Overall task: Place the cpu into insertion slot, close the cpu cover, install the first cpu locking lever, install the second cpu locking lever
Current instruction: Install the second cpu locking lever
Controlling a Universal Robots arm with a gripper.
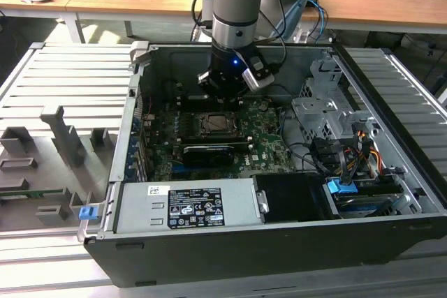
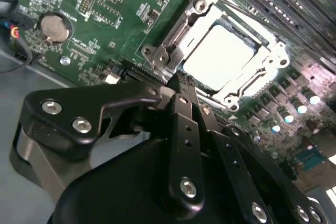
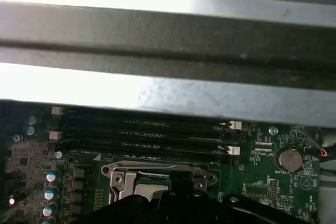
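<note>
The cpu (image 2: 218, 56) lies in the insertion slot (image 2: 157, 56) on the green board, its silvery top facing up. The cpu cover (image 2: 181, 24) lies flat over it as a metal frame, and the chip shows through its square cut-out. My gripper (image 2: 177, 81) is shut, its two black fingers pressed together with their tips at one corner of the socket frame. In the exterior view the gripper (image 1: 222, 95) hangs just behind the insertion slot (image 1: 213, 123), inside the open computer case. The first wrist view has the cpu cover (image 3: 157, 170) just beyond the gripper's black body.
A long black card (image 1: 208, 153) lies in front of the socket, and a grey power supply (image 1: 185, 207) sits at the case front. Memory slots (image 3: 142, 135) run behind the socket below the case wall (image 3: 168, 40). A coin battery (image 2: 54, 27) sits nearby. Cables (image 1: 349, 148) fill the exterior view's right.
</note>
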